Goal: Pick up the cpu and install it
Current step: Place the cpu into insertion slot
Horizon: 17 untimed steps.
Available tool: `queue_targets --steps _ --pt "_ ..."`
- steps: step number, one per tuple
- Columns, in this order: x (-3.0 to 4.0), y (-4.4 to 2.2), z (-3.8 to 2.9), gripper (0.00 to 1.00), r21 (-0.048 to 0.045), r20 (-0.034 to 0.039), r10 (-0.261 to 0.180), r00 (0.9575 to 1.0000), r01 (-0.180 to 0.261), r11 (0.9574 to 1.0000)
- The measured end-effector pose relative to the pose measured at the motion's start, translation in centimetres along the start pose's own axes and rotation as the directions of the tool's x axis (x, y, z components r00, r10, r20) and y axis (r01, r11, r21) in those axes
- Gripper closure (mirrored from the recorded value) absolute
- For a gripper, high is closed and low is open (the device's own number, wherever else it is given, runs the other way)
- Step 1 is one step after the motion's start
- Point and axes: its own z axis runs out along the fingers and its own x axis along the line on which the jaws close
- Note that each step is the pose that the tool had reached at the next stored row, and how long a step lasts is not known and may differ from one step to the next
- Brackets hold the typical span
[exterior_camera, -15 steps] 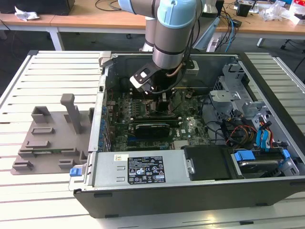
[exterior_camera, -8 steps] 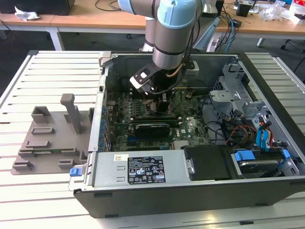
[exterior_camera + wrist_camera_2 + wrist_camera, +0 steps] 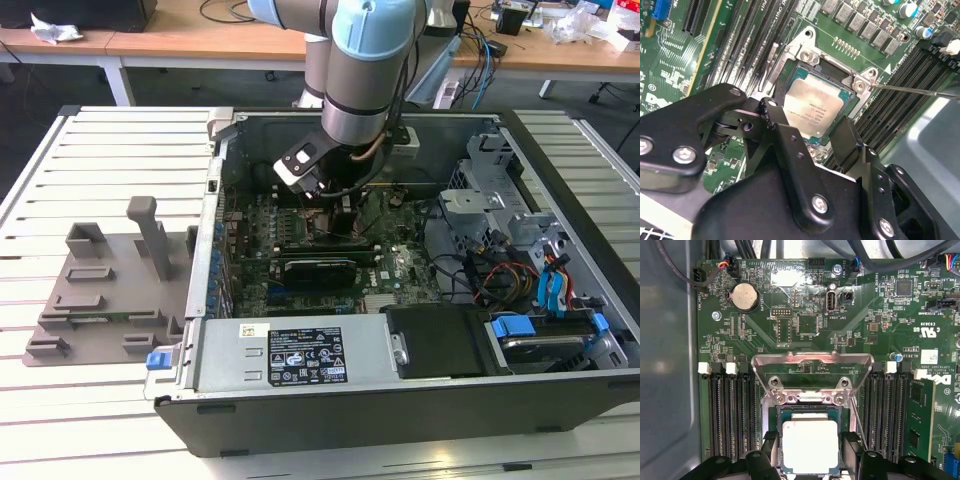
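Silvery metal is seen on top of the cpu (image 3: 810, 446). It is laid flat in the socket (image 3: 810, 411) on the green board (image 3: 865, 315) inside the computer case (image 3: 400, 420). The black gripper (image 3: 810, 441) is held right over it. Its jaws are spread a little wider than the cpu and are not touching it.

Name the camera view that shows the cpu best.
The first wrist view: it looks straight down on the cpu, its whole silvery top plate visible. The second wrist view sees it slanted, the gripper covering part of it. In the exterior view the arm blocks it.
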Motion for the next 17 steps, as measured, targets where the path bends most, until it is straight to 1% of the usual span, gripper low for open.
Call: queue_targets --steps 2,3,9,10,11,17 --pt "0.00 0.12 0.06 0.38 0.0041 0.0000 0.000 1.0000 0.000 1.0000" --pt "0.01 0.12 0.07 0.38 0.0047 0.0002 0.000 1.0000 0.000 1.0000" --pt "0.02 0.12 0.09 0.38 0.0047 -0.0005 0.000 1.0000 0.000 1.0000" --pt "0.02 0.12 0.09 0.39 0.0048 -0.0006 0.000 1.0000 0.000 1.0000" --pt "0.02 0.12 0.08 0.47 0.0048 -0.0006 0.000 1.0000 0.000 1.0000" --pt "0.02 0.13 0.09 0.46 0.0046 -0.0016 0.000 1.0000 0.000 1.0000"
